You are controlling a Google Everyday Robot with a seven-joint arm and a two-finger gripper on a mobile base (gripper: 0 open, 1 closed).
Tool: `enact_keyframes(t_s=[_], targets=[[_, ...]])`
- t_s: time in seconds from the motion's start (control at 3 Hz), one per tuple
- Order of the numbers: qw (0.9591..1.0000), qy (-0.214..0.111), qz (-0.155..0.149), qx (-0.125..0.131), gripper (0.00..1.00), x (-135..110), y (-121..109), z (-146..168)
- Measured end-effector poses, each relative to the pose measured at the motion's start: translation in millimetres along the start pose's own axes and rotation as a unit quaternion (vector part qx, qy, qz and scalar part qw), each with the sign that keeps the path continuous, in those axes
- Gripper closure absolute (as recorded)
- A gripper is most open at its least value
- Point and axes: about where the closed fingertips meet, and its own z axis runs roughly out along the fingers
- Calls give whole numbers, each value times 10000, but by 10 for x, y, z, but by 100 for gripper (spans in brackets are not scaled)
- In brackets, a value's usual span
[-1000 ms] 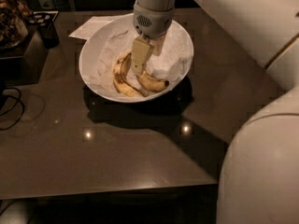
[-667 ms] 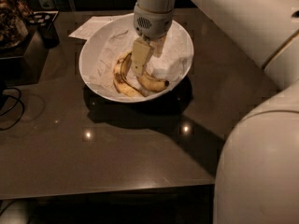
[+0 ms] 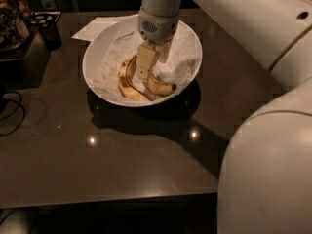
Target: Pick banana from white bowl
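Note:
The white bowl stands on the dark table, lined with crumpled white paper. Two bananas lie in its near half. The plumper, smoother banana with a dark tip lies to the right. The thinner, brown-streaked banana curves to the left. My gripper reaches straight down into the bowl from above. It sits right at the left end of the plumper banana, between the two bananas, and hides that end.
A white sheet of paper lies behind the bowl at the left. Dark objects stand at the far left, and a black cable loops at the left edge. My arm's large white body fills the right side. The table's front edge runs below.

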Motion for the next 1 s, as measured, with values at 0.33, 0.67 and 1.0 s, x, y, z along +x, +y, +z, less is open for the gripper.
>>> enact_keyframes(t_s=[0.33, 0.67, 1.0], targets=[[10000, 22, -2, -55, 39, -16, 10, 46], [10000, 39, -5, -88, 39, -27, 17, 71], [9998, 55, -8, -168, 41, -48, 8, 113]])
